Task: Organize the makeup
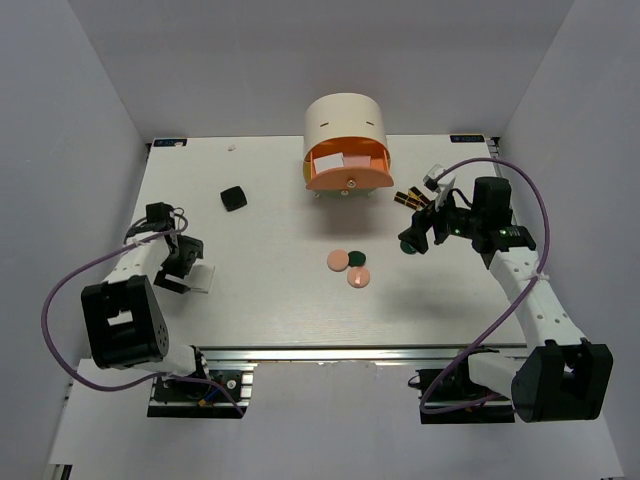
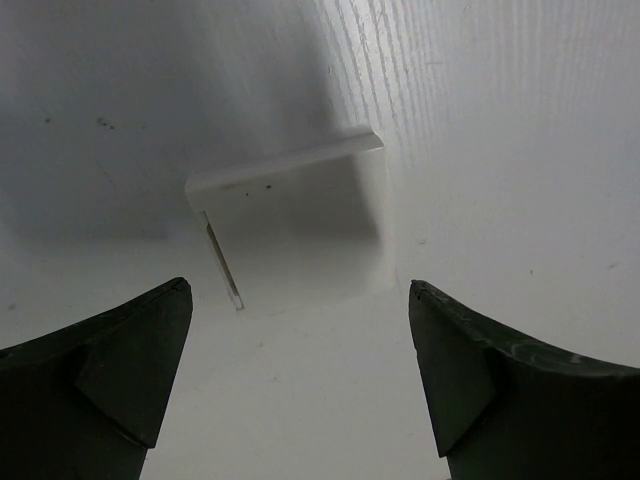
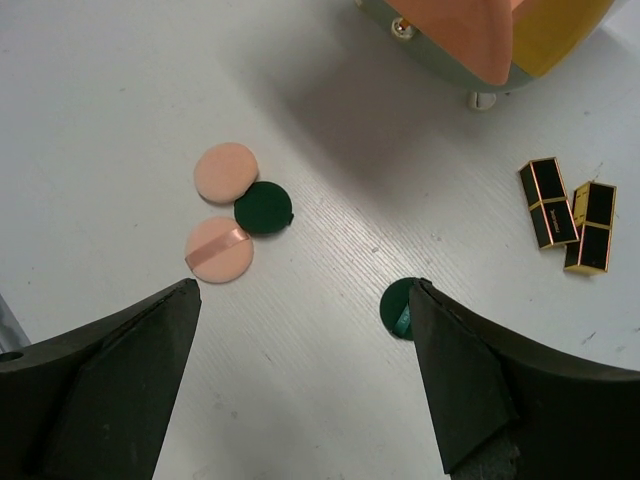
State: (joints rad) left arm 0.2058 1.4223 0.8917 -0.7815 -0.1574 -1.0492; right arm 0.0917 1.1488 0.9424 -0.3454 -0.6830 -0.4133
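My left gripper is open and empty, low over a white square compact. In the left wrist view the compact lies just ahead of the open gripper. My right gripper is open and empty above a dark green disc; that disc sits by the right fingertip. Two pink discs and another dark green disc lie together mid-table. Two black-and-gold lipstick tubes lie to the right. A black square compact lies at the back left.
A cream cylindrical cabinet stands at the back centre, its orange drawer pulled open with something white inside. In the right wrist view the drawer front and a yellow part show at the top. White walls surround the table.
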